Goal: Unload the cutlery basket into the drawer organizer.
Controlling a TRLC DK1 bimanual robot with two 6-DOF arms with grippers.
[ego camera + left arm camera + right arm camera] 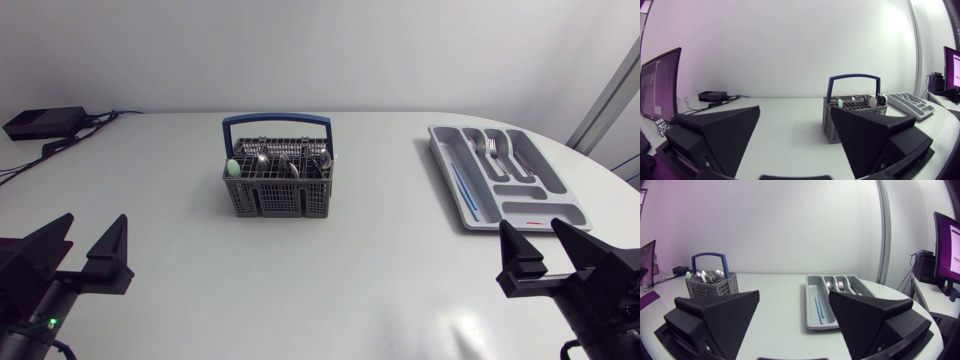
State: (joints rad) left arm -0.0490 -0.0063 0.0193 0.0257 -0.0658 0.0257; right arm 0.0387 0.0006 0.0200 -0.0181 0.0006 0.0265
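A grey cutlery basket (277,183) with a blue handle stands at the middle back of the table, holding several spoons and other cutlery. The grey drawer organizer (507,176) lies at the right, with a fork, a spoon and a blue stick in its compartments. My left gripper (84,246) rests open at the front left, empty. My right gripper (548,246) rests open at the front right, just in front of the organizer, empty. Ahead of the left gripper (795,137) is the basket (852,114). Ahead of the right gripper (794,317) lies the organizer (832,305), with the basket (711,282) off to one side.
A black box (42,122) with cables sits at the table's back left corner. White tabletop (360,270) stretches between the basket, the organizer and both grippers.
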